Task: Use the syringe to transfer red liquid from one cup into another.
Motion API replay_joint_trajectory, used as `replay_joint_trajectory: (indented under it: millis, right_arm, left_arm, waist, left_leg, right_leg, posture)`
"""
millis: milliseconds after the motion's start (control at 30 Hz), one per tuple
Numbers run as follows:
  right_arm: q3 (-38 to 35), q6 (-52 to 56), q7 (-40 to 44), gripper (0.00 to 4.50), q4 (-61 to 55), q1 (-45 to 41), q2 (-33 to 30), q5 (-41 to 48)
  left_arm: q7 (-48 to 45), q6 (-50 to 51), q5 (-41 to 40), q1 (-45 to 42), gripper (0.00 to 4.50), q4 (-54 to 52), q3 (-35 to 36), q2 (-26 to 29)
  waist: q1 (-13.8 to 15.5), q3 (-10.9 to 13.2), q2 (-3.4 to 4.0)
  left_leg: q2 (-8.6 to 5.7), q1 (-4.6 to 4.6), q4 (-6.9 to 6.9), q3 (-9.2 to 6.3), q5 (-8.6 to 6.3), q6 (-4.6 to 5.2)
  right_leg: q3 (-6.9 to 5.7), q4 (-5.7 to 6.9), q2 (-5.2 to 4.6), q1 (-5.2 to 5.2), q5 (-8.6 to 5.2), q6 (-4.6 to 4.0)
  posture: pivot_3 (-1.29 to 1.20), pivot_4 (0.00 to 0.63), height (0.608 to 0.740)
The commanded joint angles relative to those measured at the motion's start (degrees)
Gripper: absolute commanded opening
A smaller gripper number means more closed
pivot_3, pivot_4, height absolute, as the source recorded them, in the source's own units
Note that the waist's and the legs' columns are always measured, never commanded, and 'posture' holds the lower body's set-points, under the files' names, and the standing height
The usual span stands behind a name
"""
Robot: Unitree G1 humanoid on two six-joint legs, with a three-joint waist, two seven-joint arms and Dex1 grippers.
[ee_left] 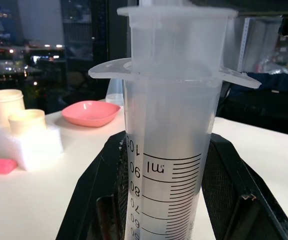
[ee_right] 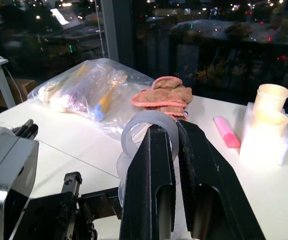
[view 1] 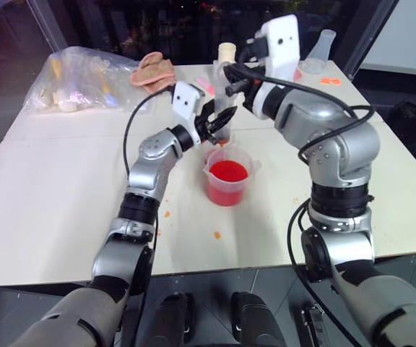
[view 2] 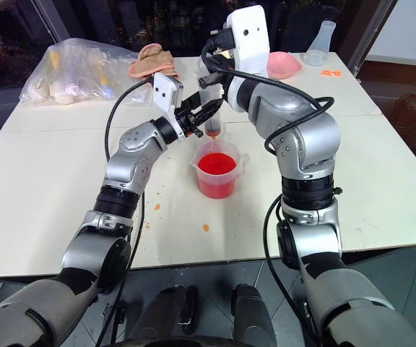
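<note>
Syringe stands upright over the middle of the bench, clamped by both pincers, its orange tip down at the small clear cup.

Dark windows with scattered lights close the room behind the far edge. The white bench is made of joined panels, with orange-red drips on it near the front edge and a few more by the far right corner.

A crumpled clear plastic bag of oddments lies at the far left corner, a tan cloth just beside it along the far edge. A pink bowl and a tall clear flask sit toward the far right corner.

The beaker, with spout and handle, stands mid-bench holding red liquid, the small cup just behind it.

The left pincer is closed on the syringe barrel at its printed scale. The right pincer is closed on the white plunger's ring top.
</note>
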Motion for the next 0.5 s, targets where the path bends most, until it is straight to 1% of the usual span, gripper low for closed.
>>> replay_joint_trajectory:
  millis: [33, 500]
  right_arm:
    - [4.4, 1.6, 3.3, 0.02, -0.6, 1.7, 1.7, 1.4]
    - [5.5, -0.4, 5.0, 0.02, 2.5, 2.6, 2.4, -1.1]
  left_arm:
    - [0.5, -1.4, -1.8, -4.8, 1.48, -5.0, 1.3, 0.1]
    - [1.3, 0.0, -2.6, -6.5, 1.48, -7.4, 2.5, 1.8]
  waist:
    - [0.0, 0.0, 0.00]
    - [0.0, 0.0, 0.00]
  left_leg:
    - [0.00, 0.00, 0.00, 0.00, 0.00, 0.00]
    - [0.00, 0.00, 0.00, 0.00, 0.01, -0.02]
  right_leg:
    - [0.00, 0.00, 0.00, 0.00, 0.00, 0.00]
    - [0.00, 0.01, 0.00, -0.01, 0.00, 0.00]
  posture:
    - [0.00, 0.150, 0.740]
    - [0.00, 0.150, 0.740]
